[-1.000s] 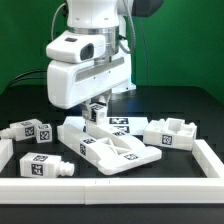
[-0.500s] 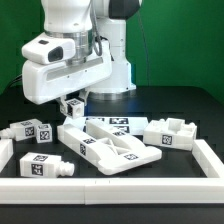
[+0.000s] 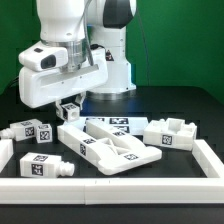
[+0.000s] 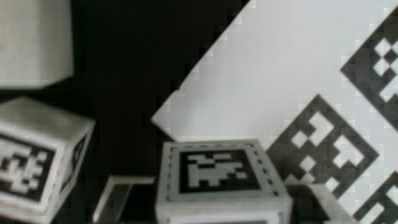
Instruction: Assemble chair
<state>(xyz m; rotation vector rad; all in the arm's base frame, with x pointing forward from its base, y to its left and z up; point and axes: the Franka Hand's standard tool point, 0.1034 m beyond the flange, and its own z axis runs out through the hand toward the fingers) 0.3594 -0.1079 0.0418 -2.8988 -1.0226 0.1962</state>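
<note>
**Chair, in loose parts: state of assembly**

- Gripper [image 3: 69, 101]: pinching a small tagged block [image 3: 71, 110], held clear of the worktop [image 3: 190, 105] just behind the panel's left end. The wrist view shows the same block [image 4: 214, 175] close up, tag facing the camera.
- Large panel [image 3: 112, 152]: flat on the worktop, centre. Nothing visibly plugged into it.
- Notched piece [image 3: 170, 133]: on the exterior view's right, just beside the panel, not joined.
- Legs [image 3: 30, 130] and [image 3: 45, 167]: on their sides at the exterior view's left, apart from each other and from the panel. A further part at that edge is cut off.
- Marker board [image 4: 258, 90]: lying flat beyond the block.
- White rail [image 3: 110, 190]: along the front edge.

Progress, as judged: early. No joint between any two parts is visible. One part is in hand, and every connection appears left to make.
</note>
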